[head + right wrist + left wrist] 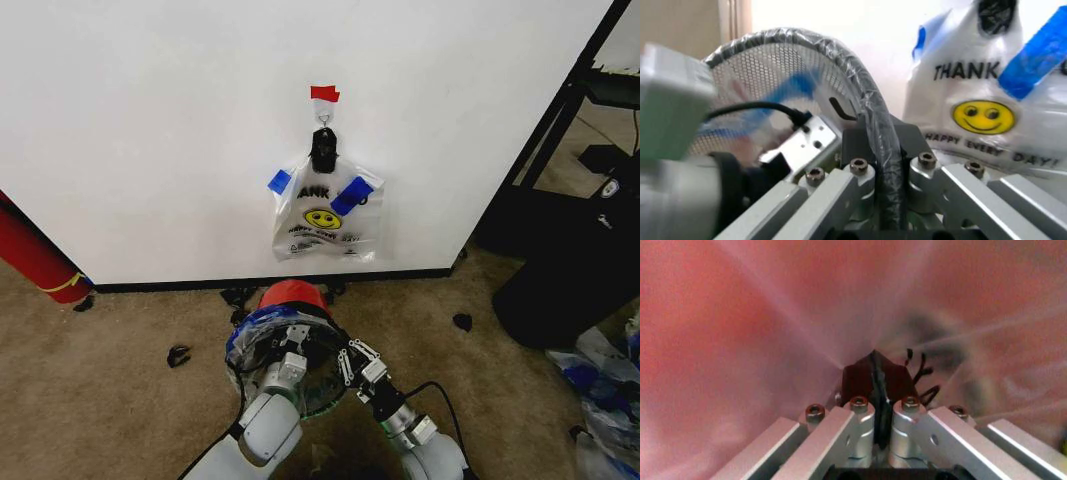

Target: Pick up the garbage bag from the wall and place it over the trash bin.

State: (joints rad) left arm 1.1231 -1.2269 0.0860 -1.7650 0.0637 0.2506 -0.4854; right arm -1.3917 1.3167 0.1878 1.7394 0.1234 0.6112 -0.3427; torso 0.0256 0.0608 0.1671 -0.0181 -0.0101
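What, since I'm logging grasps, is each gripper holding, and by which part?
Left gripper is shut inside the trash bin's mouth, against the garbage bag, not on the rim; right gripper has jaws shut on the garbage bag where it wraps the trash bin rim, on its right side.

thin see-through plastic garbage bag (pixel 262 335): blue tape | small round trash bin (pixel 292 294): red | plain wall (pixel 150 130): white, black baseboard | hanging flat bag (pixel 325 215): yellow smiley

Low in the head view, both arms were rounded white-grey shells. The right arm (pixel 420 440) carried a green ring and a black cable looping off to one side. Each wrist ended in a gripper built of bare aluminium linkage bars fastened with dark hex-socket screws: the left gripper (pixel 877 385) and the right gripper (pixel 881 150). Their finger pads looked black, though the close view blurred them.
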